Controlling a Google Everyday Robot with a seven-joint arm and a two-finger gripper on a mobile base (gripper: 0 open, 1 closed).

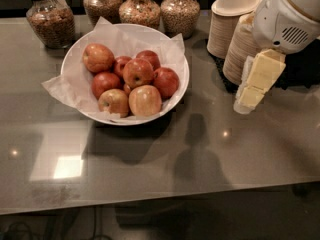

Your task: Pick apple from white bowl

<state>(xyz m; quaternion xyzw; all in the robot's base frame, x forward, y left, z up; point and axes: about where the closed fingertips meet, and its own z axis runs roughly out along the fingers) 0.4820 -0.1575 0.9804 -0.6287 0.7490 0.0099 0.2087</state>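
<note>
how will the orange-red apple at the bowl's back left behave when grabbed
The apple looks round and glossy, so probably rigid yet slippery. Leaning on neighbours in the white bowl, it may roll. The gripper hangs far right.

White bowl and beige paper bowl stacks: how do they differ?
The wide white round bowl stands alone, lined with crinkled paper and holding red apples; the small beige paper bowls are nested in two tall stacks, showing no contents. Both are round and on the grey table. The pale yellow gripper hangs in front of the stacks.
</note>
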